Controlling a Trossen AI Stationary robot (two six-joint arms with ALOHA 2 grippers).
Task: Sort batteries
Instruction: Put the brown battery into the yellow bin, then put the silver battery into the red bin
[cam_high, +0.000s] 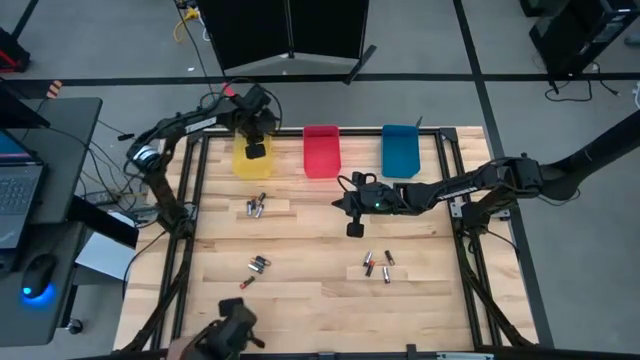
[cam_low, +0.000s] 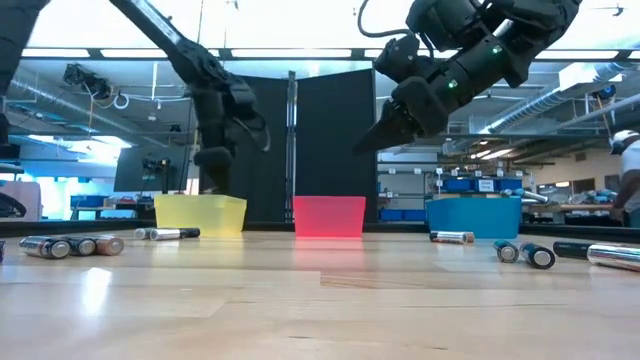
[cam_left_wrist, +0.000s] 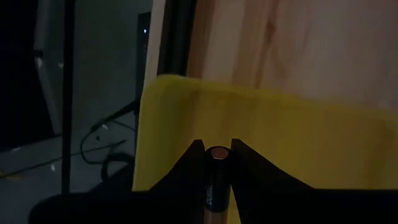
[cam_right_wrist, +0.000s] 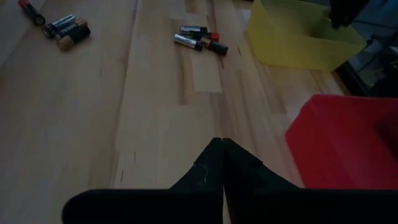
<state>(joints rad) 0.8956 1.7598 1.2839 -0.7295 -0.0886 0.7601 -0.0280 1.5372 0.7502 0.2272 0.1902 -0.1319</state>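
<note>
The left tool (cam_high: 256, 150) hung over the yellow bin (cam_high: 243, 163), its fingers (cam_left_wrist: 186, 163) clamped on a dark battery (cam_left_wrist: 216, 177) that stood end-up between them, the metal cap showing just above the tips. Pale lettering ran along the cell's side in the left wrist view, too dim to read. Only that view showed the held cell; from above and from bench level the tool hid it.

The right tool (cam_high: 354, 229) hovered above the bench (cam_high: 310, 290) in front of the red bin (cam_high: 321, 150), its fingers (cam_right_wrist: 208, 168) pressed together with nothing between them. The blue bin (cam_high: 400, 148) stood beside the red bin, on the side away from the yellow one.

Loose batteries lay in groups on the bench: one cluster (cam_high: 256, 207) just in front of the yellow bin, another (cam_high: 259, 264) farther forward of it, and a third (cam_high: 378, 264) near the right tool. The low view showed them as cells lying on their sides (cam_low: 70, 245), labels unreadable.
</note>
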